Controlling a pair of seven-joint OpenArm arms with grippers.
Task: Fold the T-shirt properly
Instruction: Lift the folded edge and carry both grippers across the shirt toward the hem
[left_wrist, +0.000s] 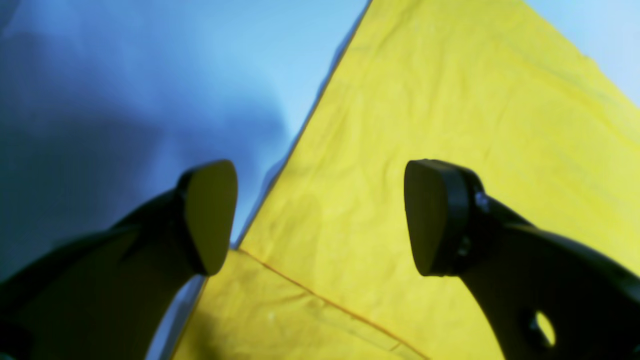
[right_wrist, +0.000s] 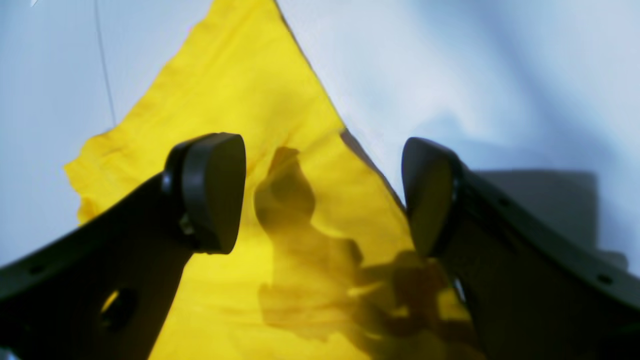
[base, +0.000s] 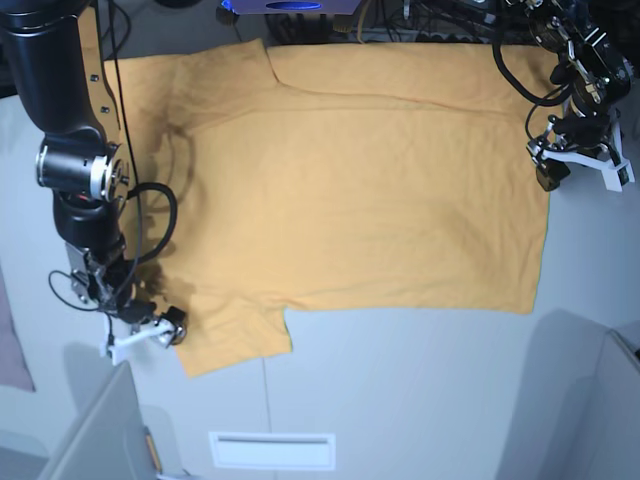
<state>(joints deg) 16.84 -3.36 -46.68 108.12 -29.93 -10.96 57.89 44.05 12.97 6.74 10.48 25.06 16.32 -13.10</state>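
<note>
Spread flat across the grey table (base: 400, 400): the orange-yellow T-shirt (base: 350, 190), plain side up, sleeves at the base view's left. At its lower sleeve, right gripper (right_wrist: 322, 195), jaws wide apart and empty. At the shirt's hem edge on the opposite side, left gripper (left_wrist: 320, 217), likewise open, holding nothing.

Black arms (base: 70, 130), silver joint ring, looped black cables; black tool fingers (left_wrist: 210, 215), flat rounded pads.
</note>
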